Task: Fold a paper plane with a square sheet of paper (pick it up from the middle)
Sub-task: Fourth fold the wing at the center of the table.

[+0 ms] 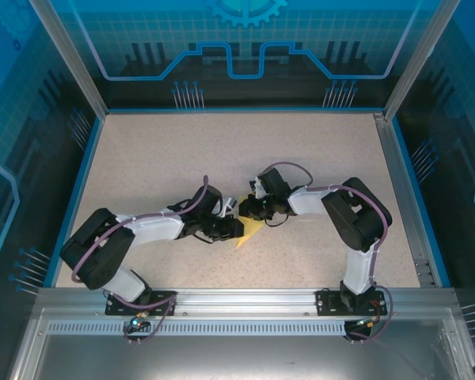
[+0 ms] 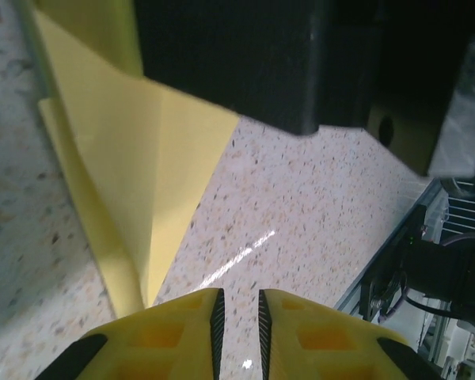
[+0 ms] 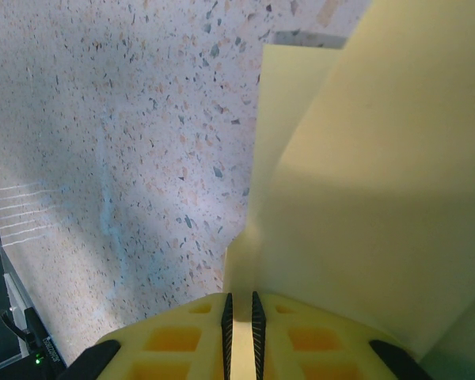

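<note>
You're looking at 1 paper plane (image 1: 250, 234), yellow, lying mid-front on the counter (image 1: 182, 150), btwn 2 hands. Your right hand (image 3: 239, 317) is pinching its edge, jaws nearly closed on the paper. Your left hand (image 2: 237, 313) is sitting just beside the pointed tip, jaws a crack apart, gripping nothing. Top cam is giving you both hands meeting at the plane. Left wrist cam is showing its overlapping folds, and right wrist cam is showing the pinch itself.
</note>
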### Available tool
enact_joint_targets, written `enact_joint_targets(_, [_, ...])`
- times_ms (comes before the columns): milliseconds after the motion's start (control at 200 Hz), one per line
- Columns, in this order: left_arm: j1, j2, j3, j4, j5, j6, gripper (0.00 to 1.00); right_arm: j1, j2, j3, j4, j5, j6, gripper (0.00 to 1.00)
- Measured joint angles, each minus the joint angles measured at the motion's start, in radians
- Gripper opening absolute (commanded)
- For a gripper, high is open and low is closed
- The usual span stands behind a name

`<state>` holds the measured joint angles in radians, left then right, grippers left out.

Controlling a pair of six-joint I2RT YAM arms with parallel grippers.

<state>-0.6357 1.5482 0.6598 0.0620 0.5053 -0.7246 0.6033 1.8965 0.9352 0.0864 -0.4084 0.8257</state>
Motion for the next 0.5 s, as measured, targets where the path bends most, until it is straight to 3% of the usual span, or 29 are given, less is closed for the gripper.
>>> enact_joint_targets(500, [-0.014,0.101,0.011,-0.005,-0.035,-0.002,0.19,0.000,0.000,0.000,0.000,0.000,0.000,0.18])
